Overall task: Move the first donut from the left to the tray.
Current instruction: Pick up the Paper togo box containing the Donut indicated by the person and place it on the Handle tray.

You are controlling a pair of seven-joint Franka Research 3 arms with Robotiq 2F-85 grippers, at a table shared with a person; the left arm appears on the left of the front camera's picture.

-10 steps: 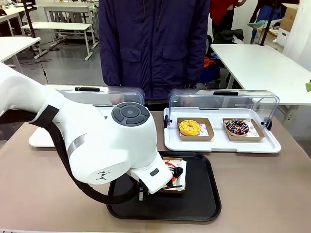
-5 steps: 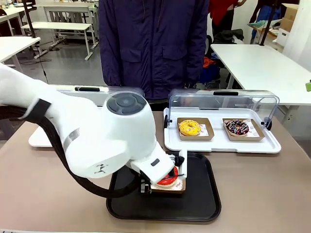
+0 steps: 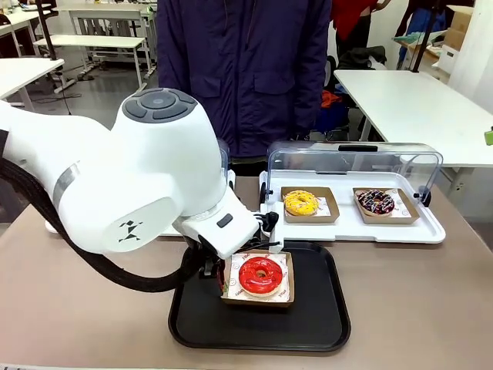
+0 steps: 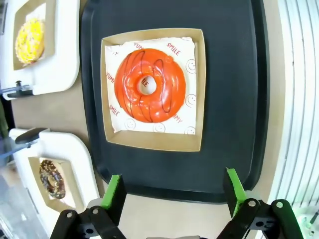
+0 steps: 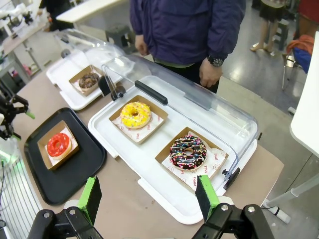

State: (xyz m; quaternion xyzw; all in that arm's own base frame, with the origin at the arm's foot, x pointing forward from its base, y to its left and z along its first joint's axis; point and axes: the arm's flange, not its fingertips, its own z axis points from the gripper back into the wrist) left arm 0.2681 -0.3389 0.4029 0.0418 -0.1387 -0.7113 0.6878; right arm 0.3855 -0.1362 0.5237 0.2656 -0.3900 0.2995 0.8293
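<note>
- Front view: the red-glazed donut (image 3: 260, 275) sits in its small cardboard tray (image 3: 259, 298) on the black tray (image 3: 316, 324), fully uncovered. A second ago the left arm's wrist hid most of it; half a second ago about its lower half showed.
- The left arm (image 3: 146, 185) has risen and drawn back toward the robot's left since then, and its big joint now stands higher than before.
- Left wrist view: the left gripper (image 4: 174, 194) looks straight down on the donut, its green fingers (image 4: 113, 198) spread wide and holding nothing. They lie well clear of the cardboard tray, over the black tray's near rim (image 4: 169, 191).
- The donut lies on white printed paper (image 4: 187, 107) inside the cardboard tray, which rests flat on the black tray.
- Right wrist view: the right gripper (image 5: 149, 195) hangs high above the counter (image 5: 124, 209), fingers (image 5: 90, 198) wide and empty. Below it are the yellow donut (image 5: 135, 114) and the sprinkled chocolate donut (image 5: 188, 152) in the white display tray (image 5: 164, 194).
- Both of those donuts lie where they did in the earlier front pictures.
</note>
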